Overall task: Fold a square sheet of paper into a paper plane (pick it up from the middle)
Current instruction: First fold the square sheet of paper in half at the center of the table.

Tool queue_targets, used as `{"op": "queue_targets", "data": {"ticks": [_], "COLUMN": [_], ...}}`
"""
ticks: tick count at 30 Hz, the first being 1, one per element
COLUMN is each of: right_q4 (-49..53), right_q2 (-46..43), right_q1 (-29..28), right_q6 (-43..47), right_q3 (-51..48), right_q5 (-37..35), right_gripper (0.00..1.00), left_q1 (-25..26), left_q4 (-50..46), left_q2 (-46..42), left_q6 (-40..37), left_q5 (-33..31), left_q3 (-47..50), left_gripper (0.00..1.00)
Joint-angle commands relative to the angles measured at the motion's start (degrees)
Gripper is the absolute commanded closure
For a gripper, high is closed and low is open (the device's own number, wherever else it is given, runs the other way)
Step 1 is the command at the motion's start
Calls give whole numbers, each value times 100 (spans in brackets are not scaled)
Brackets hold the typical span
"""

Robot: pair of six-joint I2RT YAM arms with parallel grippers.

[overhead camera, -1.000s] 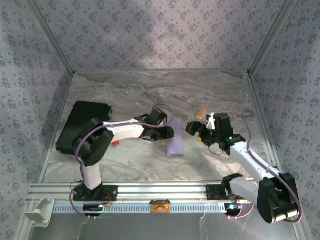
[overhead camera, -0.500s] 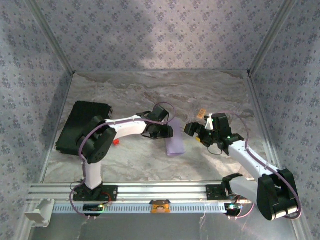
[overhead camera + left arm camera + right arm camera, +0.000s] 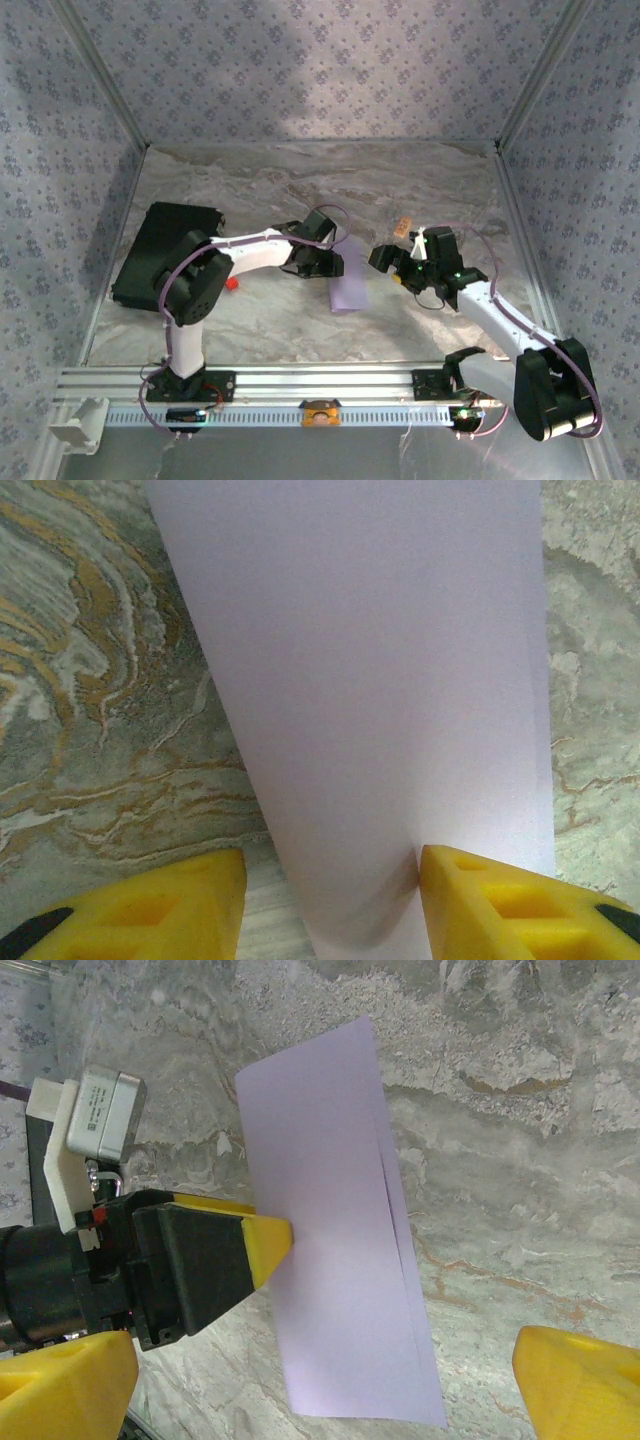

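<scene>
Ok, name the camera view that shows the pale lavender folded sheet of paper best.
Right wrist view: the pale lavender folded sheet of paper shows nearly whole, layered edge included. Left wrist crops the paper close up; the top view makes it a small strip.

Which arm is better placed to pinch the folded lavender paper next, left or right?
Left. The left gripper straddles the paper at its long edge, one finger touching it; the right gripper stands open beside the paper, apart from it.

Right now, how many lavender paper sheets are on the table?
1: the sheet of paper, folded, lying between the left gripper and right gripper; another could hide beneath.
</scene>
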State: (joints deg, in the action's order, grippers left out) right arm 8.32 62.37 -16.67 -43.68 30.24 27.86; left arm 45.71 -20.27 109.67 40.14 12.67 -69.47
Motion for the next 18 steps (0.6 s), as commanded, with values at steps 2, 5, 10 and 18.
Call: {"op": "queue_targets", "data": {"ticks": [2,5,10,18], "right_q4": [100,92,286,471], "right_q2": [21,21,69,109], "right_q1": [-33,-33,-33,44], "right_q6": [27,37,96,169], "right_q3": [96,91,98,43], "right_q5": [-61,-72,-252,-421], "right_gripper": [2,2,2,3], "left_q1": [-5,-1,1,24], "left_q4": [-444,-589,-622,-791], "left_q2": [285,468,616,761], "left_q6": [-233,-276,-257,-330], "left_q5": [42,-5,-8,-184], "left_q3": [-304,-450,-534,-630], "left_gripper": [50,49,47,45]}}
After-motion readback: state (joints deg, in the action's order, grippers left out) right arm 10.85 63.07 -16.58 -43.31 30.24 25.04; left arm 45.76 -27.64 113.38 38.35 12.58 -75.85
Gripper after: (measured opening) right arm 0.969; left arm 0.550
